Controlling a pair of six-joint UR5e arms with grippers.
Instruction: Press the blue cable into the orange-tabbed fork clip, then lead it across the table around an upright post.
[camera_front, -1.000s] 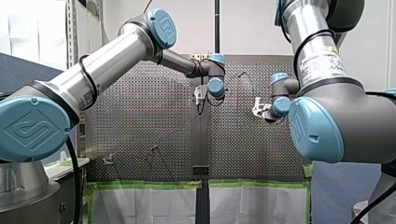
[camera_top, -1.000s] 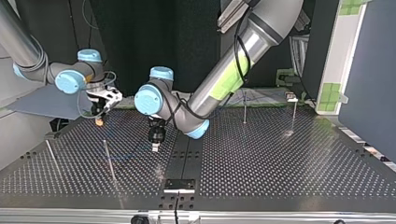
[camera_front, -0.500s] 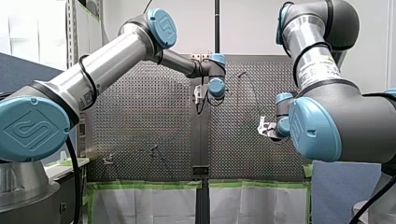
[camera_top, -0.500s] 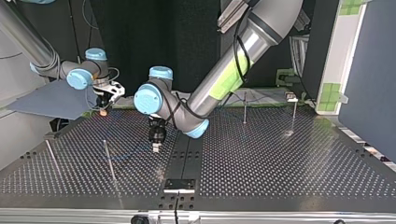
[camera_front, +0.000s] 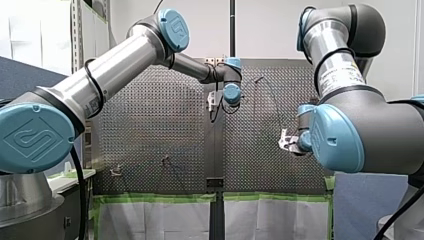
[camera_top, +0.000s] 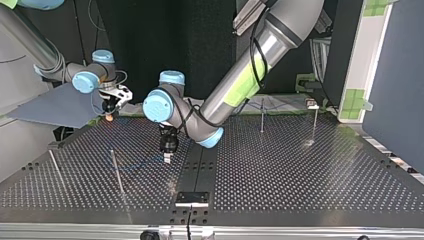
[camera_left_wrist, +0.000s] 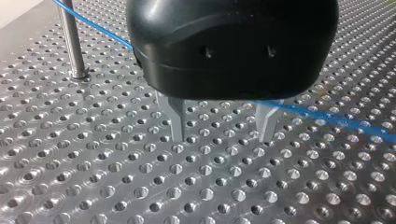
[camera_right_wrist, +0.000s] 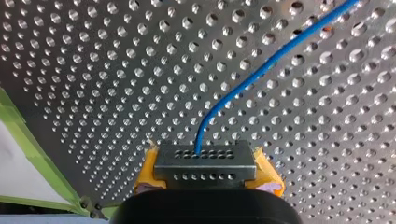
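The blue cable (camera_right_wrist: 261, 70) runs over the perforated table (camera_right_wrist: 93, 70) from a metal end block held between the yellow pads of my right gripper (camera_right_wrist: 204, 164), which is shut on it. In the top view that gripper (camera_top: 108, 106) hangs at the left, above the table's far edge. My left gripper (camera_left_wrist: 221, 125) stands open just above the plate, metal fingers (camera_left_wrist: 176, 122) apart. The cable (camera_left_wrist: 327, 119) passes close behind them and on past an upright post (camera_left_wrist: 70, 42). In the top view my left gripper (camera_top: 167, 152) is near the middle. I cannot make out the orange-tabbed clip.
Thin upright posts stand on the plate in the top view: one (camera_top: 117, 172) near the left gripper, another (camera_top: 55, 167) further left, and a pair (camera_top: 262, 116) at the far right. A small bracket (camera_top: 192, 198) sits at the front edge.
My right gripper has drawn back with the cable end, lower in the front view and slightly toward the far edge in the top view. My left arm has stayed in place.
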